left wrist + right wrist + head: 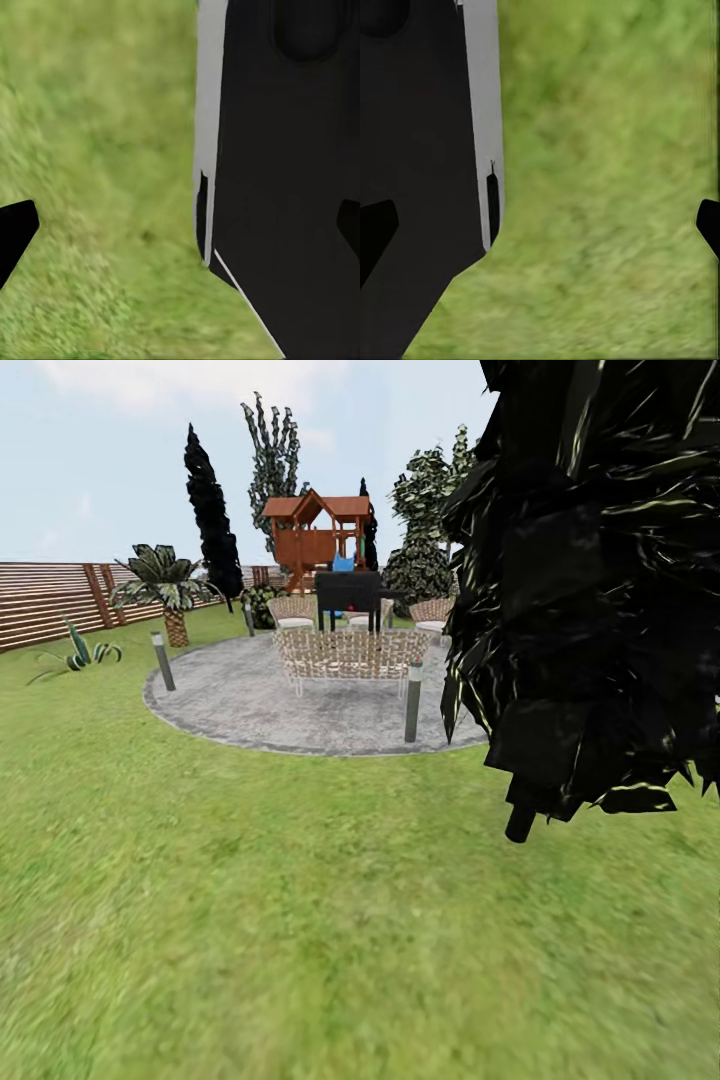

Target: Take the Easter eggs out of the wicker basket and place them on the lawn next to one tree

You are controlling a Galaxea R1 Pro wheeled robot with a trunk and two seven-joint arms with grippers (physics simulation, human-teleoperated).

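Observation:
The Easter eggs and the wicker basket are out of view. The lawn (pixel 300 920) spreads wide and green ahead of me in the garden. In the left wrist view my left gripper (pixel 180 229) hangs open over grass, its dark fingertips (pixel 15 232) far apart with nothing between them. My right gripper (pixel 540 229) is likewise open over grass, nothing held. The black and grey body of the robot (pixel 292 187) stands beside each gripper. Leafy trees (pixel 275 450) rise far off at the back.
An all-black dark tree (pixel 590 590) looms close on the right. A round grey paved patio (pixel 250 705) holds wicker chairs (pixel 345 655), a black grill (pixel 348 595) and short bollard lights (pixel 413 702). A palm (pixel 170 585), slat fence (pixel 50 600) and wooden playhouse (pixel 315 535) stand behind.

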